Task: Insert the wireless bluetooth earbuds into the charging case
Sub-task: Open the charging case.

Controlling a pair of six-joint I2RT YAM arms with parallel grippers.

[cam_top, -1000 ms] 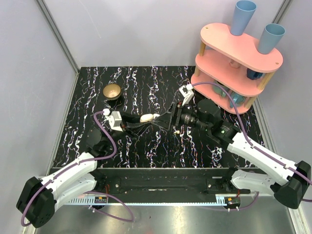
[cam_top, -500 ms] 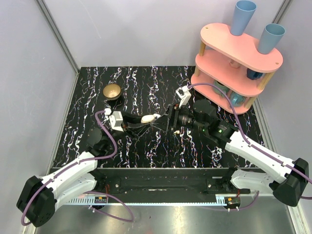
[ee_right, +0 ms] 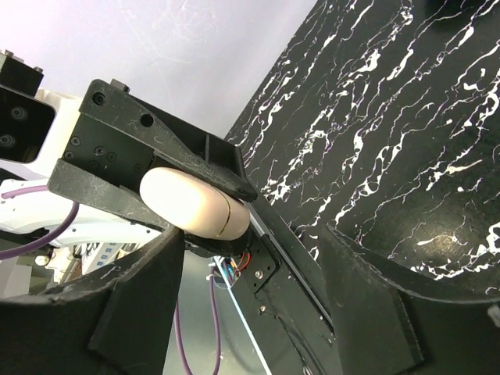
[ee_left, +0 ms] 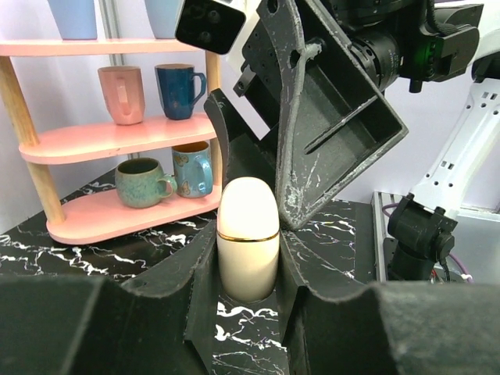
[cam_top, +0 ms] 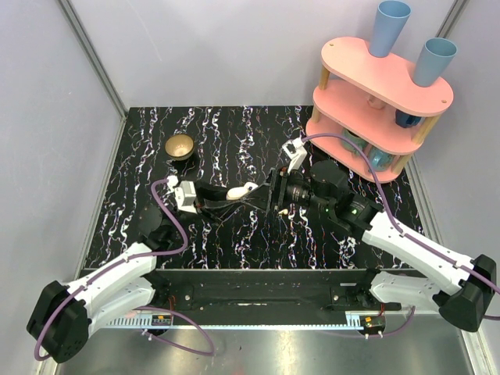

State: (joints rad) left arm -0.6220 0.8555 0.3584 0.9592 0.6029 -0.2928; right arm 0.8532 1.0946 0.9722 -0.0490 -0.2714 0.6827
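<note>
Right gripper (cam_top: 266, 191) nearer case (ee_left: 248, 238); perhaps touching.

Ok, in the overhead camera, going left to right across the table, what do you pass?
Brass bowl → cream charging case → right gripper → pink shelf.

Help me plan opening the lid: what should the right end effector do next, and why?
Probably ease the open right end effector forward to straddle the lid of the cream oval plastic charging case. The left end effector grips its lower half; the lid is shut.
</note>
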